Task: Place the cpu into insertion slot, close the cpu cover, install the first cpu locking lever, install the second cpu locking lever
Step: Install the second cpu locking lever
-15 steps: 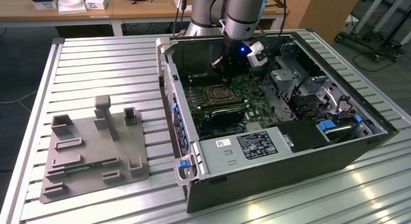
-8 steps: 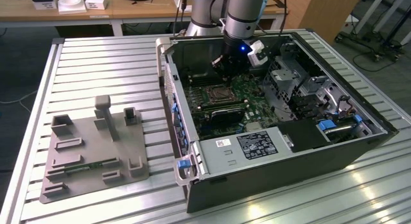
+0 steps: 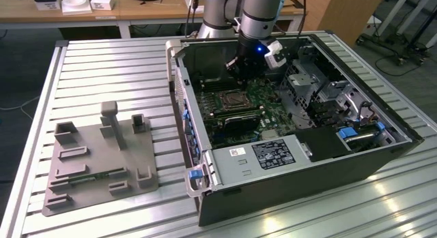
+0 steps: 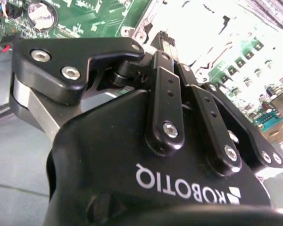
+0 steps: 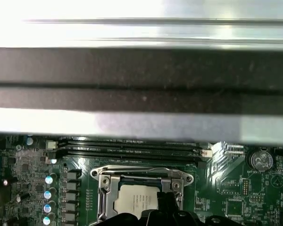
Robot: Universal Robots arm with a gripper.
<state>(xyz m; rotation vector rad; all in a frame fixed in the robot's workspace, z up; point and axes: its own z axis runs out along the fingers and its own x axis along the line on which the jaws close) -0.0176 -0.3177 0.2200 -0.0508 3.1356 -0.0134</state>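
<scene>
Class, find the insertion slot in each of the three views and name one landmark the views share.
Exterior view: slot in the middle of the green board.
First wrist view: slot beside the long memory slots.
Second wrist view: probably the glare-bright metal frame; hard to confirm.
Shared landmark: the green board.

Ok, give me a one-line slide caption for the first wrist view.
Gripper poised over the cpu seated in the insertion slot, memory slots beyond.

Robotics lab, slatted metal bench (image 3: pixel 102 69), open computer case (image 3: pixel 287 130), wooden desks (image 3: pixel 136 10)
</scene>
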